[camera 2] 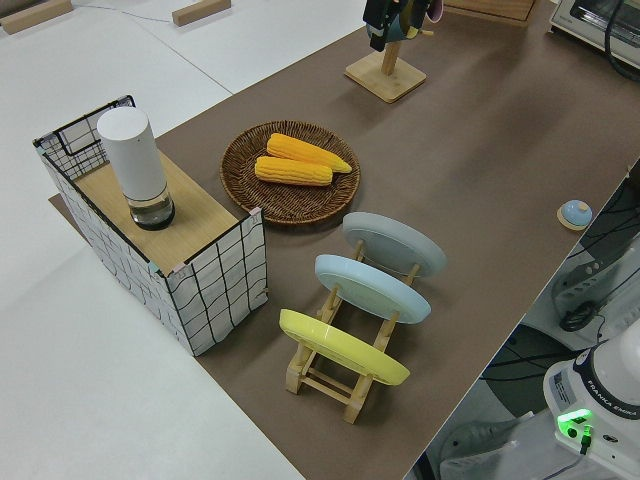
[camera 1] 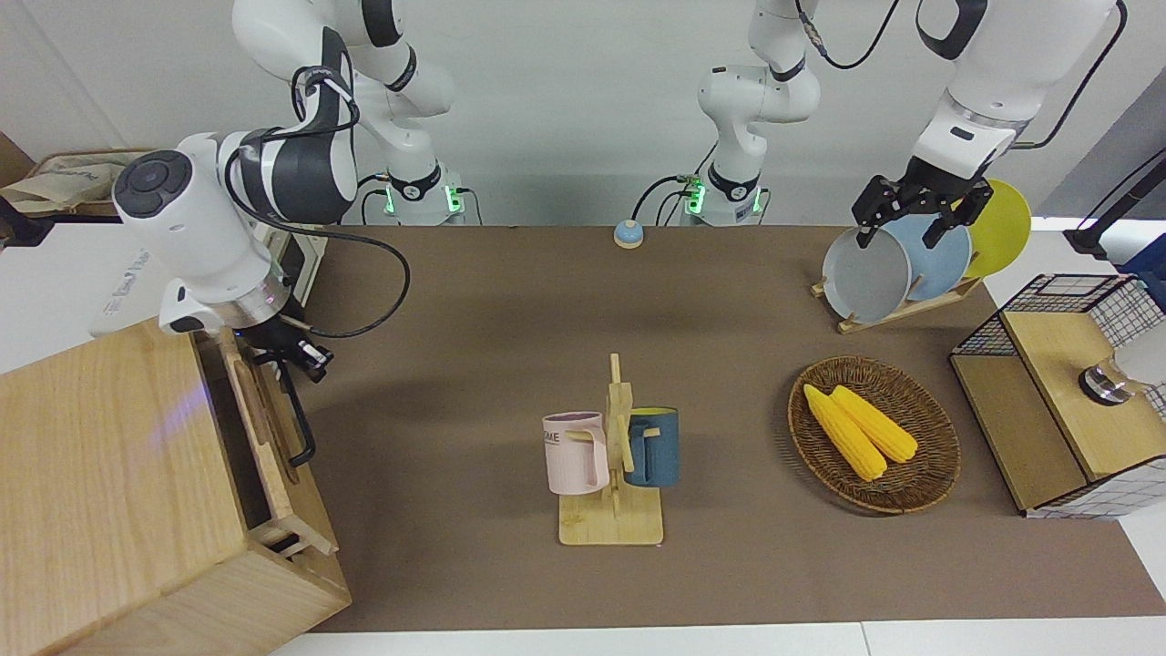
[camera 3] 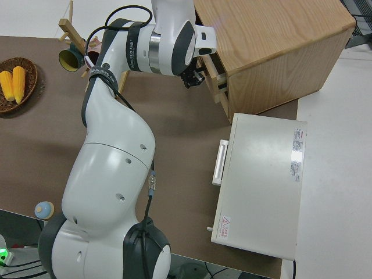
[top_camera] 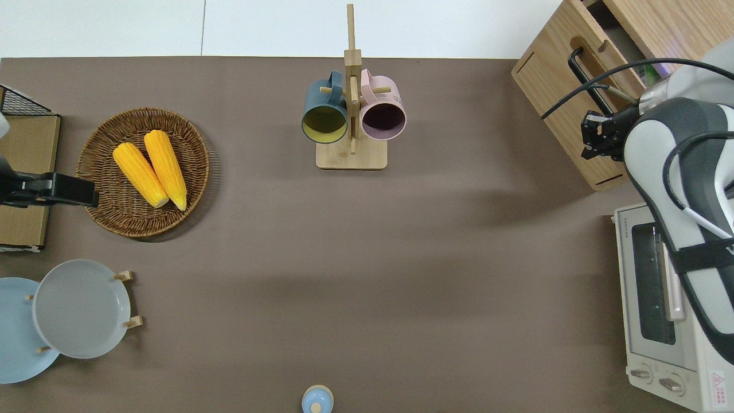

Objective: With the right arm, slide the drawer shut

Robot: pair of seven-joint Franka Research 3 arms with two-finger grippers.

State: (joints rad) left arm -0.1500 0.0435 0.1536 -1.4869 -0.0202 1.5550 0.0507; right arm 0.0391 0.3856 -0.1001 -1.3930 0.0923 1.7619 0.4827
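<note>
I am pressing my right gripper (top_camera: 599,136) against the drawer (top_camera: 565,97) front by its black loop handle (top_camera: 585,80), my fingers closed, so the drawer, slightly proud of the wooden cabinet (camera 1: 100,492), slides shut.

The mug rack (top_camera: 351,115) stands mid-table; the basket (top_camera: 103,195) lies toward the left arm's end, the cabinet (top_camera: 565,109), apparently with its drawer (top_camera: 593,74) ajar, toward the right arm's.
</note>
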